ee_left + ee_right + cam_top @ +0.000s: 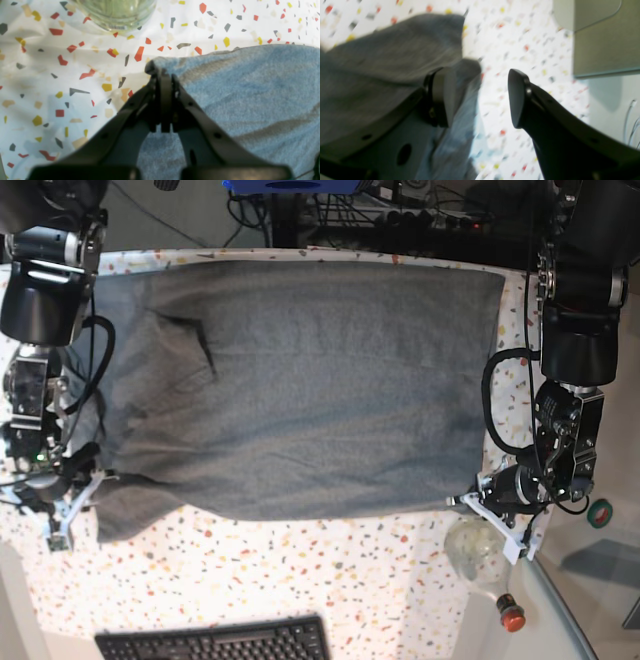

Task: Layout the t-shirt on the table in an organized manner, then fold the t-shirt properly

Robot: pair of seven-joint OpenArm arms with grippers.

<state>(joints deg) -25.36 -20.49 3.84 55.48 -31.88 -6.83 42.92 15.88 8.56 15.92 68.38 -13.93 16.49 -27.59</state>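
Observation:
The grey t-shirt (300,380) lies spread wide over the speckled table (300,570), with a crease near one sleeve. At the right of the base view my left gripper (468,500) is at the shirt's near corner. The left wrist view shows that gripper (161,72) shut on a pinched fold of the t-shirt (250,100), low over the table (75,75). At the left of the base view is my right gripper (85,485). In its wrist view this gripper (480,97) is open; the t-shirt (382,62) lies below one finger (440,97) and nothing is clamped.
A glass jar (475,550) stands just beyond the left gripper, also seen as the jar (115,12). A red button (510,612) sits off to the right and a black keyboard (215,642) near the front edge. A grey panel (607,37) lies off the table's side.

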